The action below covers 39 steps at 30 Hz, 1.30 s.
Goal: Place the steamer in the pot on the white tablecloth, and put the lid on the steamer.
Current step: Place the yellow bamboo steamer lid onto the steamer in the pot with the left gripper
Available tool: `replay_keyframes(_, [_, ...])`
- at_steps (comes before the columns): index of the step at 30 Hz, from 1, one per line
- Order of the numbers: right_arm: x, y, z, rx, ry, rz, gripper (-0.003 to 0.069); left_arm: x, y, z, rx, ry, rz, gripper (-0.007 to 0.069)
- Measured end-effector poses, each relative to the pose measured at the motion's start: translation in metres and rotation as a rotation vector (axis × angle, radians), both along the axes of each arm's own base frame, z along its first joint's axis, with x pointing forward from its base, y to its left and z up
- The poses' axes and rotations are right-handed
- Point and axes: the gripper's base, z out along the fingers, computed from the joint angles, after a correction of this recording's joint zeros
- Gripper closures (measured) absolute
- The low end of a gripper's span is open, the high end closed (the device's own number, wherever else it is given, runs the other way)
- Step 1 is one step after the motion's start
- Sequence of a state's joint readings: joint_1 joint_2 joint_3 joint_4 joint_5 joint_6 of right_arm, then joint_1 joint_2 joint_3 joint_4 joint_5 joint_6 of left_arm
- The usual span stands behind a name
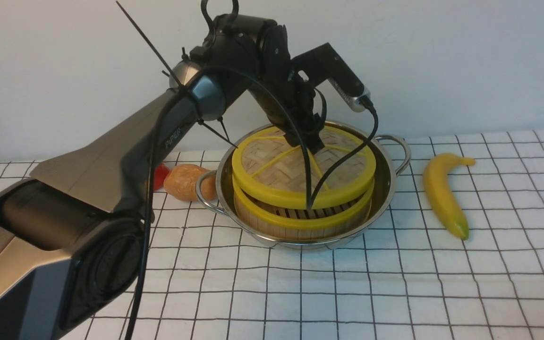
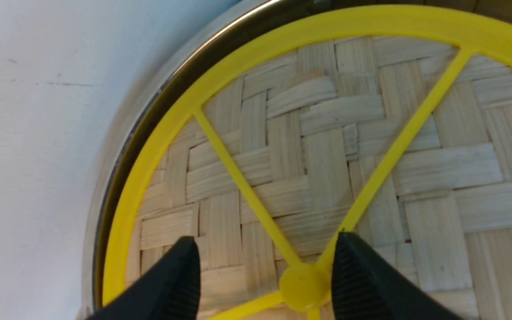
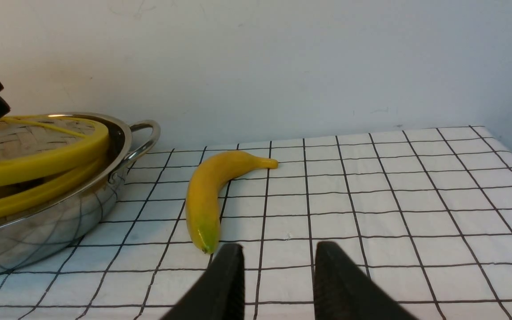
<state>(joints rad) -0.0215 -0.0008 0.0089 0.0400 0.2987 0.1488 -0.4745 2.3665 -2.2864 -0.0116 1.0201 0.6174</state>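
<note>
Left gripper [image 2: 265, 238] jaws apart, straddling yellow hub [image 2: 302, 284] of lid [image 2: 327, 146]; pot [image 2: 158, 89] rim just outside lid's edge

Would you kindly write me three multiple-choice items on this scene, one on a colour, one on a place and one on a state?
1. What colour is the rim of the lid?
A. red
B. white
C. yellow

2. Where does the banana lie?
A. on the white tablecloth, on the robot's right of the pot
B. inside the pot
C. on the lid

3. How does the right gripper stand?
A. shut on the banana
B. open, holding nothing
C. shut on a pot handle

Answers:
1 C: a yellow ring runs round the weave.
2 A: it lies on the cloth, apart from the pot.
3 B: its jaws stand apart over bare cloth.
</note>
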Motion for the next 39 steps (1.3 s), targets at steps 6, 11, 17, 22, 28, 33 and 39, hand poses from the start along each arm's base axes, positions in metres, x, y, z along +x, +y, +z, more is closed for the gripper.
replay_keyframes(6, [0.0, 0.0, 0.0, 0.0, 0.0, 0.0, 0.0416, -0.002, 0.001, -0.001, 0.008, 0.025, 0.007, 0.0263])
replay_keyframes(11, [0.0, 0.0, 0.0, 0.0, 0.0, 0.0, 0.0416, -0.004, 0.002, -0.003, 0.025, 0.055, 0.011, 0.0373])
replay_keyframes(17, [0.0, 0.0, 0.0, 0.0, 0.0, 0.0, 0.0416, -0.004, 0.003, -0.004, 0.036, 0.061, 0.012, 0.0526])
replay_keyframes(22, [0.0, 0.0, 0.0, 0.0, 0.0, 0.0, 0.0416, -0.004, 0.003, -0.004, 0.037, 0.061, 0.011, 0.0533])
replay_keyframes(28, [0.0, 0.0, 0.0, 0.0, 0.0, 0.0, 0.0416, -0.004, 0.003, -0.004, 0.041, 0.06, 0.004, 0.0533])
replay_keyframes(33, [0.0, 0.0, 0.0, 0.0, 0.0, 0.0, 0.0416, -0.006, 0.005, -0.001, 0.058, 0.062, 0.003, 0.0601])
replay_keyframes(39, [0.0, 0.0, 0.0, 0.0, 0.0, 0.0, 0.0416, -0.01, 0.007, 0.007, 0.066, 0.071, 0.002, 0.0627])
